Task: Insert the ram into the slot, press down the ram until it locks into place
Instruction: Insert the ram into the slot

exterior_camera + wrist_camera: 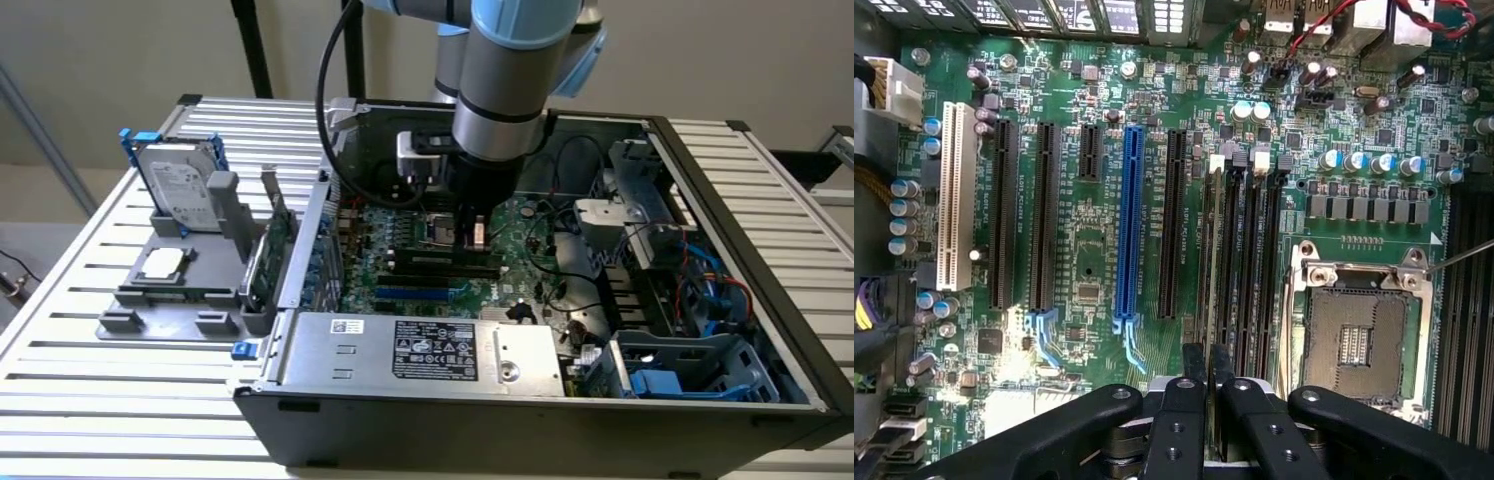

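Gripper, lower centre of frame — fingers pinched on the ram, held edge-on — its long axis running straight up-frame along the slot directly beneath.

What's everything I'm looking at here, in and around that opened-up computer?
computer case: one, dark grey, open, on the slatted table
motherboard: one, green, inside the case
memory slots: several, black, parallel, beside the processor socket
long slot: one, blue, mid-board
card slot: one, white, near the board's edge
hard drive: one, silver, in a grey fixture at the exterior view's left
robot arm: one, silver and blue, reaching into the case
gripper: one, black, by the memory slots
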Robot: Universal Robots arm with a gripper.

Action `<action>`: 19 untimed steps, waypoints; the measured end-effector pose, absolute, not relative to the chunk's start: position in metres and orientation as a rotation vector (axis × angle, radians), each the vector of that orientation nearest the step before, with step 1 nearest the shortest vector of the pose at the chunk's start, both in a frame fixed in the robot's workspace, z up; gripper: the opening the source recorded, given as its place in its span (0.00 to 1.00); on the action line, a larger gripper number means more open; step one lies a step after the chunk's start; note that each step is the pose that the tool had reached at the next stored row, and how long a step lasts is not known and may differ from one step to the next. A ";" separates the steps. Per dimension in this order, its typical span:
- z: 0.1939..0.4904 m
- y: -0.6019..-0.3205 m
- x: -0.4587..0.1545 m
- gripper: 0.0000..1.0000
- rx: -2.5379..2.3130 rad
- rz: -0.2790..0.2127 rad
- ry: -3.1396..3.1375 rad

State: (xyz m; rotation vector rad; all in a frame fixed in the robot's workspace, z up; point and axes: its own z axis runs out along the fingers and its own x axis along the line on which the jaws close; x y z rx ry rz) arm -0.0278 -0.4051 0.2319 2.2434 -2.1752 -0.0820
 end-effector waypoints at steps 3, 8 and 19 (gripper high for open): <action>0.231 -0.405 -0.029 0.13 2.243 -0.082 -2.176; 0.231 -0.405 -0.029 0.13 2.244 -0.084 -2.176; 0.230 -0.405 -0.029 0.13 2.249 -0.089 -2.180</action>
